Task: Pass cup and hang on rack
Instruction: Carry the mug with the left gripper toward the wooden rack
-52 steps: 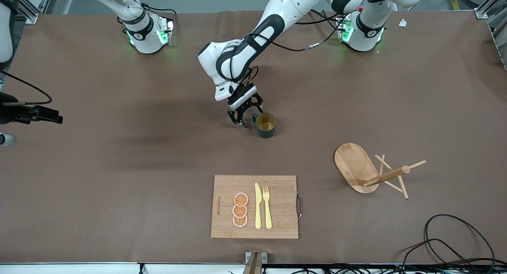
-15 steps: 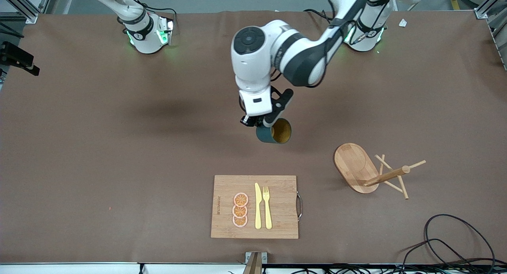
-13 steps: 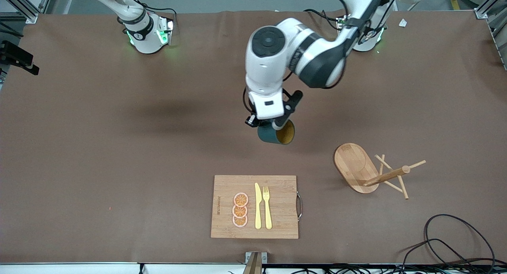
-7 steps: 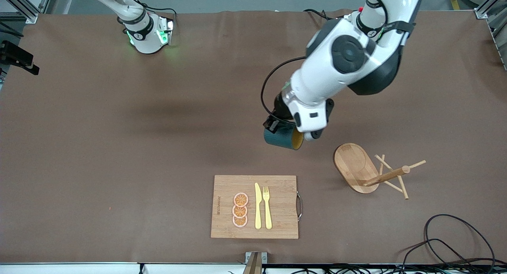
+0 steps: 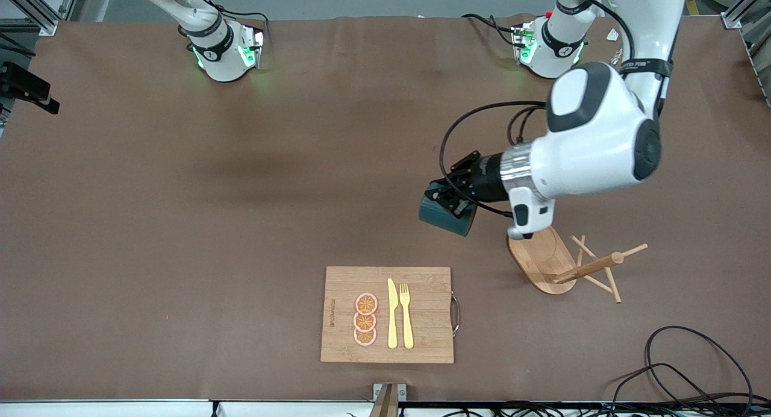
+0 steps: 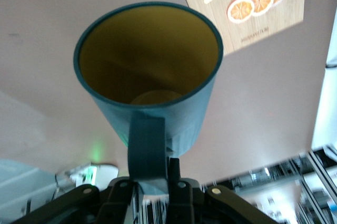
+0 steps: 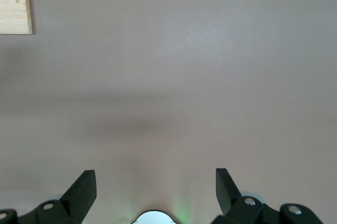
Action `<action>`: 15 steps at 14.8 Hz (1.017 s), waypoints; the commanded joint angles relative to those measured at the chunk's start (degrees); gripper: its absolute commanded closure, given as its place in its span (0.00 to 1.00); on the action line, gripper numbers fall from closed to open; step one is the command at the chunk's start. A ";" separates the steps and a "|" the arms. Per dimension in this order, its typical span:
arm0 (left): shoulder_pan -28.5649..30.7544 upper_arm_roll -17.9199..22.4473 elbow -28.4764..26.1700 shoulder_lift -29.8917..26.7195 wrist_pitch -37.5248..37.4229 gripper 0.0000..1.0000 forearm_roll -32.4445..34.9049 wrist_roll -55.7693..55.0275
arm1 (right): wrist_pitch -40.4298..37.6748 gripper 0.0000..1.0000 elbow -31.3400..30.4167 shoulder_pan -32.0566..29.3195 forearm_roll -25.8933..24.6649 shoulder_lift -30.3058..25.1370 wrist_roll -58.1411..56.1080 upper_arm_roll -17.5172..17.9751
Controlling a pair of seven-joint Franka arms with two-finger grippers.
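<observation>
I see the left gripper [image 5: 453,201] up in the air over bare table mat [image 5: 181,224], beside the rack's base, toward the left arm's end of the table. It's pinching the cup [image 5: 446,214] by its handle [image 6: 147,147]; the left wrist view shows both fingers [image 6: 179,179] clamped on the handle strip, with the cup tipped so its yellow inside faces the wrist camera. In the front view the cup lies on its side in the air, teal wall toward the camera, with the left arm's wrist crossing above the rack's base. The rack [image 5: 563,260] sits on the table toward the left arm's end, nearer the front camera than the held cup, its oval base [image 5: 539,257] on the mat and its post and pegs [image 5: 602,266] showing angled toward the table's end. No peg touches the cup. The cutting board [image 5: 388,314] lies near the front edge, mid-table, with three orange slices [image 5: 365,319], a yellow knife [image 5: 392,313] and a yellow fork [image 5: 406,316] on it. The right arm waits near its base; the right gripper [image 7: 155,192] hangs over bare mat with fingers spread wide, nothing between them. A black cable [image 5: 692,369] loops at the near corner by the left arm's end.
</observation>
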 commanded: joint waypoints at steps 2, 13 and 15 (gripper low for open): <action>7.64 -0.35 -4.59 -2.59 -6.76 1.00 -8.52 9.66 | -1.51 0.00 -0.36 -0.58 0.08 -0.93 0.71 0.21; 24.00 -0.35 -11.27 -1.72 -21.10 1.00 -13.55 33.75 | -1.25 0.00 -0.36 -0.75 0.08 -0.93 0.53 0.13; 25.93 -0.26 -11.89 -0.84 -22.07 1.00 -13.55 37.54 | -1.25 0.00 -0.36 -0.66 0.17 -0.93 0.53 0.21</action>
